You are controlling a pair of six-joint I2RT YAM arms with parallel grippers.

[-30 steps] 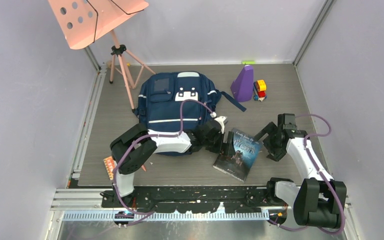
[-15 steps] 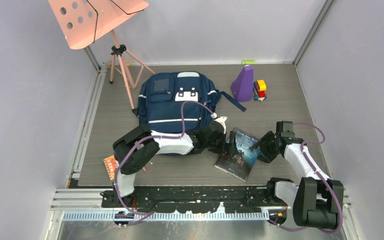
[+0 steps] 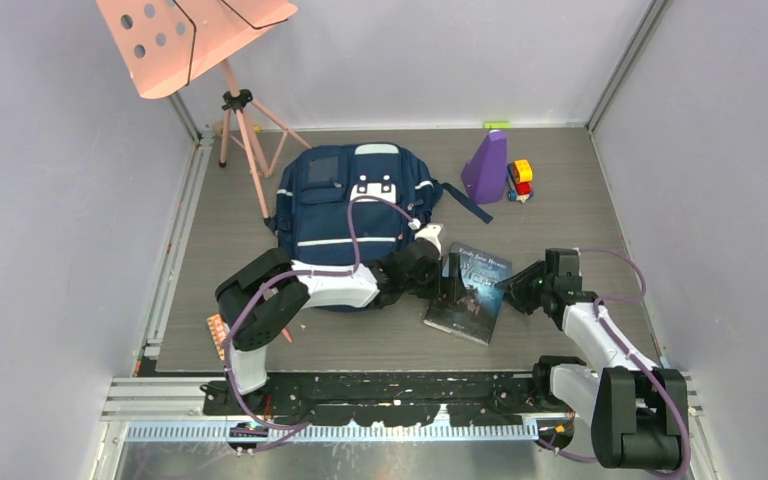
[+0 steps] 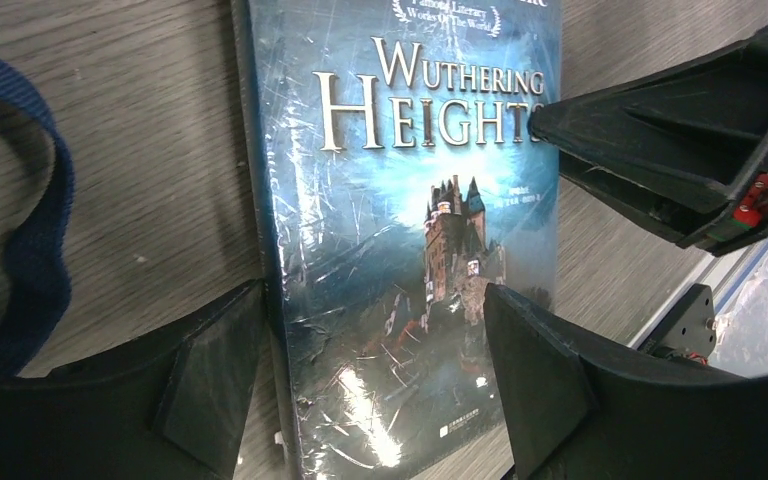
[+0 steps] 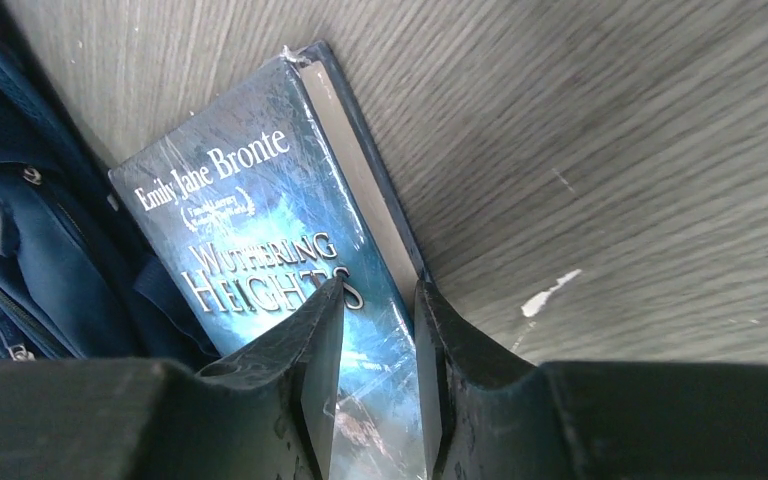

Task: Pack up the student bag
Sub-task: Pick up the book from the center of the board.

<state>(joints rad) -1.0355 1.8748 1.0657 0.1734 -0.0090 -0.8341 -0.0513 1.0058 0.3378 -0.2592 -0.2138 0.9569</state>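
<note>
Near field: the left gripper (image 4: 370, 395) stood released, its black fingers (image 4: 210, 390) set either side of a glossy blue hardback book titled "Wuthering Heights" (image 3: 468, 295). It straddled the long spine edge, probably to steady the volume against sliding. The book lay cover-up on the grey wood-grain table (image 3: 580, 220).

From the opposite side, the right gripper (image 5: 375, 385) had its jaws narrowed about the book's long page edge, one finger over the cover and the other outside the pages. Whether it already pinched that edge cannot be told. The approach from the page side suggests a lift by the open edge, where a thin grip is possible.

Middle field: the large navy blue fabric student bag (image 3: 345, 205) lay flat, pockets and white stripes upward, just beside the book. Its near end was hidden under the left arm, and a loose blue webbing strap (image 4: 45, 250) curled on the table. No opening showed from above; the book was judged not yet packed.

Far field: a purple wedge-shaped object (image 3: 487, 165), a small multicoloured toy (image 3: 521, 178) and a pink perforated music stand (image 3: 190, 35) stood apart, untouched.
</note>
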